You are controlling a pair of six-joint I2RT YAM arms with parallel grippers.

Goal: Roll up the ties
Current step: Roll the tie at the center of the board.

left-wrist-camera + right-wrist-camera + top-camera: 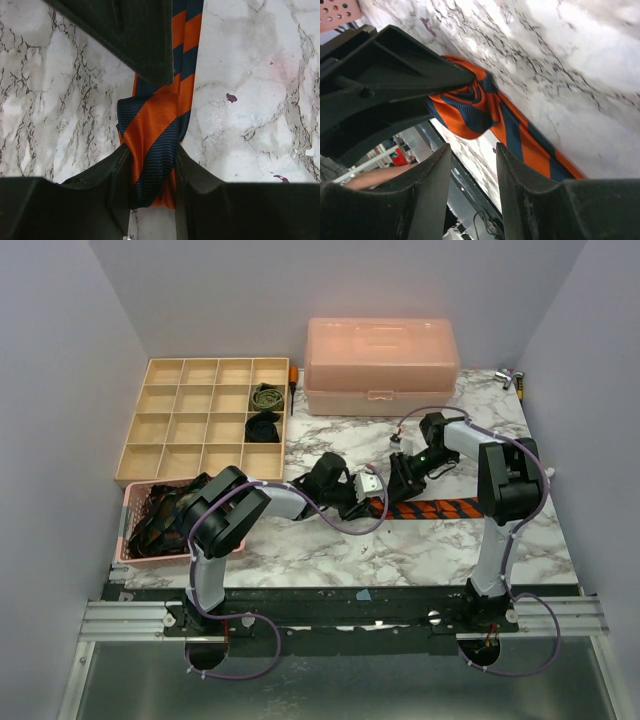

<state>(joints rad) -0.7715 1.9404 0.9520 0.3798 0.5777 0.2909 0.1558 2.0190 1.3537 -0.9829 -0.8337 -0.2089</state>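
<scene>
The striped tie (155, 120) is lying on the table (330, 550), in the middle and nearer the front. One end of it is curling up into a small roll. The rest is stretching out flat toward the right side.

The left gripper (151, 167) is pinching the rolled end between its two fingers, and the cloth is bulging out past them. The right gripper (473, 150) is hanging just beside the roll with its jaws spread apart, and nothing is sitting between them. One of its fingers is reaching over the flat part of the tie, right next to the roll. I cannot tell if it is touching the cloth.

A tray (180, 430) is sitting at the back left. A green tie (267, 397) and a black tie (263, 428) are resting rolled up in two of its spaces, one just behind the other. A basket (127, 530) at the left is holding more ties (160, 520) in a heap. A pink box (380, 350) is standing at the back
</scene>
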